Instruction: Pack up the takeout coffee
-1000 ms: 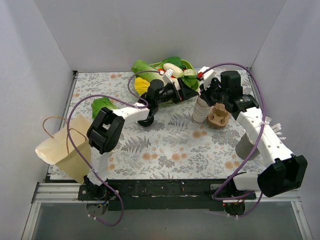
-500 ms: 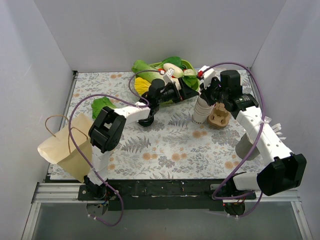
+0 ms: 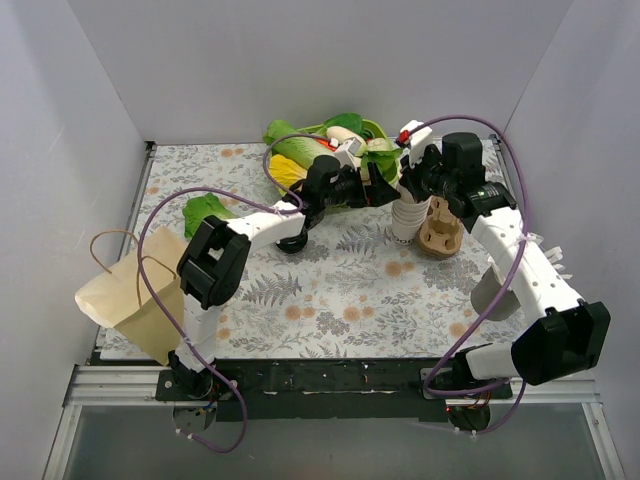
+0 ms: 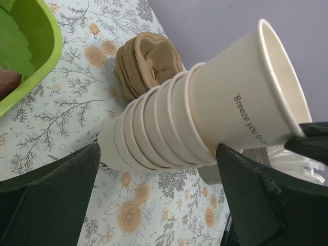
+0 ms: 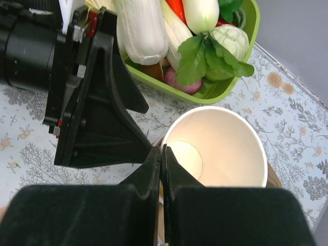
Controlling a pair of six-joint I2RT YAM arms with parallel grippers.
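A stack of lidless cream paper cups [image 3: 405,220] stands at the back right; this is not the lidded coffee. No cup with a black lid shows in any view. My right gripper [image 3: 417,190] is shut on the rim of the top cup [image 5: 220,148], one finger inside and one outside, as the right wrist view [image 5: 162,154] shows. My left gripper [image 3: 385,192] is open, with its fingers on either side of the lower stack [image 4: 154,133] and not touching it. In the left wrist view the left gripper [image 4: 158,149] frames the stack, and the top cup [image 4: 246,97] sticks out of it.
A stack of brown cup carriers [image 3: 440,232] sits right of the cups. A green tray [image 3: 378,130] of vegetables is behind them. A brown paper bag [image 3: 130,295] lies at the front left. A black round thing [image 3: 292,243] lies under the left arm, and a grey cylinder [image 3: 490,293] stands at the right.
My left gripper has moved down slightly, and its fingers straddle the cup stack. My right gripper has shifted slightly toward the back, still on the top cup's rim.
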